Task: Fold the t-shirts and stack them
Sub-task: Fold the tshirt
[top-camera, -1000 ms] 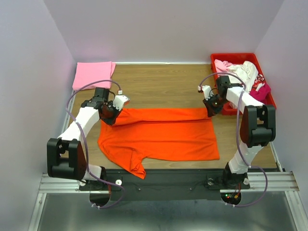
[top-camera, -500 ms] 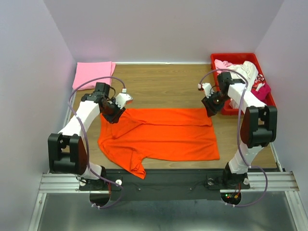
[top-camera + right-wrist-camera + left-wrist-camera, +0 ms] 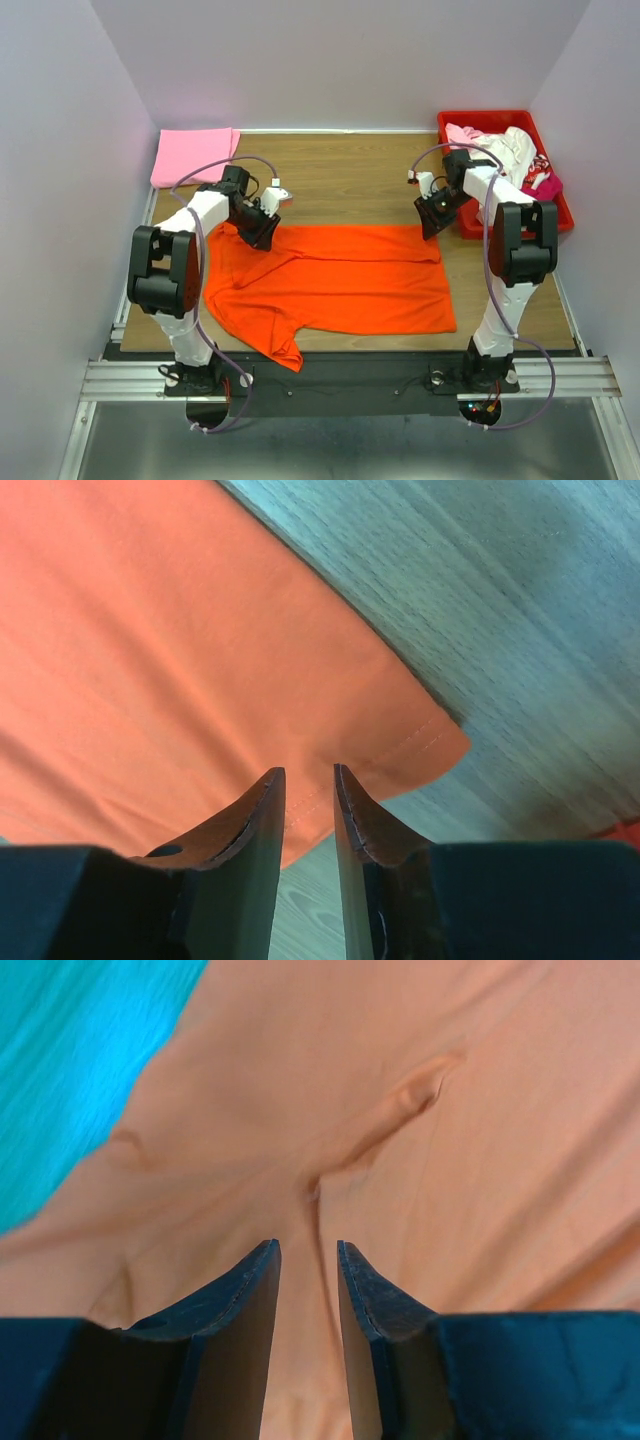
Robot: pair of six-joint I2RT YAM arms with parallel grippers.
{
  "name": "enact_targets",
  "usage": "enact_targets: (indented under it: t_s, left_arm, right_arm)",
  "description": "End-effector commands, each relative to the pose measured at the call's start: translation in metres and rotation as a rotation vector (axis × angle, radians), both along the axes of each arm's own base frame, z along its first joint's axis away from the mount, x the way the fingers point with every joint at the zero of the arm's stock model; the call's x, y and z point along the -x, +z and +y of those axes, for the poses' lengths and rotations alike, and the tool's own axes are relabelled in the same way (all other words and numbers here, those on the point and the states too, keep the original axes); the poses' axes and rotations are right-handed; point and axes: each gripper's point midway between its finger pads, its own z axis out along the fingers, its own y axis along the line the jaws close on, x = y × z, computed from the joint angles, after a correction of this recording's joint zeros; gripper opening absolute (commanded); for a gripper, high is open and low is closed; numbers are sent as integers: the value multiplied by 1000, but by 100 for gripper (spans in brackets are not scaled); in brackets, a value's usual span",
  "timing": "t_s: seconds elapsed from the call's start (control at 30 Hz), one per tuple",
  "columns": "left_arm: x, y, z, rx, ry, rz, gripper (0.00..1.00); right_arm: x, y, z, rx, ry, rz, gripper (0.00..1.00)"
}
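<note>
The bright orange t-shirt lies spread on the wooden table, its far edge folded over toward the front. My left gripper hovers over its far left part, jaws a little apart with only cloth below and nothing between the fingertips. My right gripper is at the shirt's far right corner, jaws a little apart and empty. A folded light pink t-shirt lies at the back left. White and magenta shirts fill the crate.
The red plastic crate stands at the back right, close beside my right arm. Bare wood stretches between the pink shirt and the crate. Purple walls close the sides and back. The table's front edge runs along the black rail.
My left gripper has moved right and toward the back, from the shirt's left edge onto its far left part. My right gripper has shifted slightly left at the far right corner. The shirt's left side lies flatter.
</note>
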Motion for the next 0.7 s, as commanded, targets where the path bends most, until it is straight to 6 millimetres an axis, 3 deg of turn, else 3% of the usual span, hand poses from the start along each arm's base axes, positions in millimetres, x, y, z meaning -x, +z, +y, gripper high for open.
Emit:
enact_targets:
  t_s: [0.0, 0.3, 0.53, 0.67]
  left_arm:
    - [-12, 7, -22, 94, -25, -1, 43]
    - [5, -12, -38, 121, -98, 85, 45]
    - [40, 6, -48, 136, -196, 80, 24]
    - [64, 8, -57, 107, -249, 76, 23]
  right_arm:
    - [-11, 17, 1, -22, -30, -42, 32]
    - [-14, 13, -3, 0, -27, -46, 31]
    - [-16, 13, -4, 6, -25, -49, 31]
    - [-16, 13, -5, 8, -25, -51, 31]
